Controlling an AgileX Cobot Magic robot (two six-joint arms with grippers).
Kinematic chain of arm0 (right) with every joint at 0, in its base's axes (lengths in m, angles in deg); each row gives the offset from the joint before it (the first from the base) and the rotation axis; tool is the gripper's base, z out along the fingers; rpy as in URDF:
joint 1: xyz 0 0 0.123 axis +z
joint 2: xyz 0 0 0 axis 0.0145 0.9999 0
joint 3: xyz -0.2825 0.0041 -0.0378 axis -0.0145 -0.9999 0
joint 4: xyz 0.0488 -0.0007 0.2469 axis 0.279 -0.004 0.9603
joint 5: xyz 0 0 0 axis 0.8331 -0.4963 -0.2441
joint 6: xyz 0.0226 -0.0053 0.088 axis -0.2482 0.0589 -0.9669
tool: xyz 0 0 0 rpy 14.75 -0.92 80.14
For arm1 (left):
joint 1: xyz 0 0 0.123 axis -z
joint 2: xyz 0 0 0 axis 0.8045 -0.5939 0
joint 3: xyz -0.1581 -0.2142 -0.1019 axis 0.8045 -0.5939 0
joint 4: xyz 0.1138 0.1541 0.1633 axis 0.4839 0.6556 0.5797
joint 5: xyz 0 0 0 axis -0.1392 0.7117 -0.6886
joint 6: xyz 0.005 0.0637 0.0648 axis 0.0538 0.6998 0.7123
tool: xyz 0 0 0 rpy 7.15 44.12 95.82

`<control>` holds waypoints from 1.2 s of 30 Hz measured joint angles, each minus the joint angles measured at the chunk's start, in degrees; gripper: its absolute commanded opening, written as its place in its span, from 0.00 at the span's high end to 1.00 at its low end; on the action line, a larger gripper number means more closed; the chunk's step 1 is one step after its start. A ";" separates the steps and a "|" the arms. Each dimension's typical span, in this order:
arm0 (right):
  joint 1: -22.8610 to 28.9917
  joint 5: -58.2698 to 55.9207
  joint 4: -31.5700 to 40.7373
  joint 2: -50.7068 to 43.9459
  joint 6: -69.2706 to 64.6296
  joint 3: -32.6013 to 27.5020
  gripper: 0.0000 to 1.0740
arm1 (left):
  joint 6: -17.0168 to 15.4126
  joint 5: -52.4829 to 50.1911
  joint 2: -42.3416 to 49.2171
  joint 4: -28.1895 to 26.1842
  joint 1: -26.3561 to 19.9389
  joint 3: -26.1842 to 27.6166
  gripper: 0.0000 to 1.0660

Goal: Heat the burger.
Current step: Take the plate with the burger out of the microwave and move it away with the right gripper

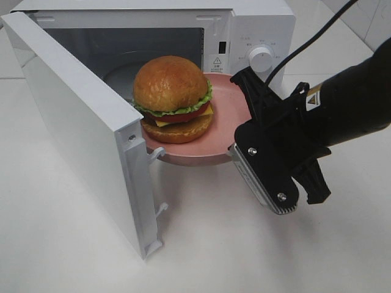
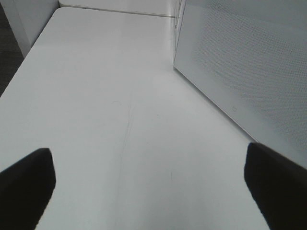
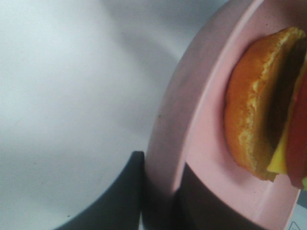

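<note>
Fingers [image 3: 158, 201] of the right gripper [image 1: 239, 146] pinch narrow on the near rim of the pink plate [image 1: 229, 104]; left gripper [image 2: 148, 187] fingers spread wide over bare bench [image 2: 120, 96], holding nothing. Burger [image 1: 173, 99] sits on the plate, at the mouth of the microwave [image 1: 256, 24], plate still outside. Door [image 1: 79, 128] swung fully open, its edge close to the plate's left rim. Left wrist view alone shows the door's mesh outer face beside open bench.
</note>
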 measured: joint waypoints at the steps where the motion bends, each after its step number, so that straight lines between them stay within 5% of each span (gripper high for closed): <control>1: 0.00 0.00 0.00 -1.20 -0.52 -0.97 1.00 | 0.00 0.00 0.00 0.00 0.00 0.00 0.06; 36: 0.00 -6.65 -1.09 -24.47 -7.10 -13.87 1.00 | 0.00 0.00 0.00 0.00 0.00 0.00 0.06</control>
